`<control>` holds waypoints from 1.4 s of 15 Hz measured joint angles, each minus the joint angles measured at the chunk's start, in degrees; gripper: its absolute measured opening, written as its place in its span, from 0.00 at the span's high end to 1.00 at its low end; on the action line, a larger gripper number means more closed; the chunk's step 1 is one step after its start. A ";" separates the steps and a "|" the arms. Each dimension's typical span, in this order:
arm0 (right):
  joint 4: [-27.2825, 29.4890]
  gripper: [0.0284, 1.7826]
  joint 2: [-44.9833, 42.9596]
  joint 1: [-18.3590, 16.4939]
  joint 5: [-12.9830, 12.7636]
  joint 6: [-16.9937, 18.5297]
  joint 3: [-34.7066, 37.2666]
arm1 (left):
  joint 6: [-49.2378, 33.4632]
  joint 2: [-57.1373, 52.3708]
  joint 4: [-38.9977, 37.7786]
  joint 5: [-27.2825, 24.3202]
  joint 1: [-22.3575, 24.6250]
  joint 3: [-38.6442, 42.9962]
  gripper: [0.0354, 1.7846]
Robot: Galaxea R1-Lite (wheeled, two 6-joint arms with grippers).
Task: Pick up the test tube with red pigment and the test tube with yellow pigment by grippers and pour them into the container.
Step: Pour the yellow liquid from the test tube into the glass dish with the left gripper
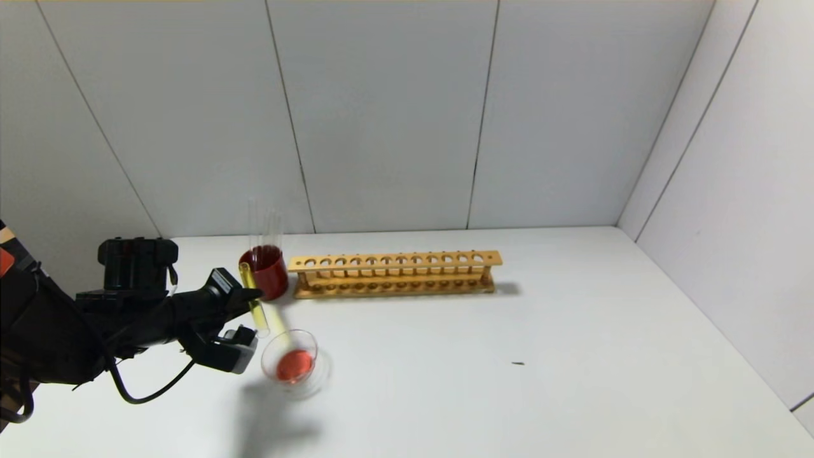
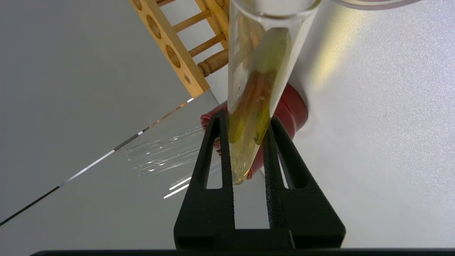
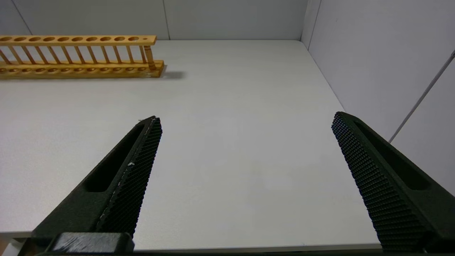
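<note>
Head view: test tube with yellow pigment (image 1: 254, 301) tilts mouth-down toward the container (image 1: 290, 364), which holds red liquid, clamped in the left gripper (image 1: 253, 294) beside the red cup (image 1: 266, 271); right gripper (image 3: 245, 121) gapes wide out of this view

Left arm (image 1: 76, 318): black housing, looping black cable, small white-grey block, orange patch at shoulder. Left claw (image 2: 245, 142): slotted black fingers. Right claw (image 3: 245, 149): black fingers, honeycomb-textured pads.
</note>
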 joint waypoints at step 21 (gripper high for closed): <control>0.00 0.02 0.00 0.00 0.00 0.00 0.00 | 9.76 4.16 2.45 3.23 -2.69 -6.53 0.85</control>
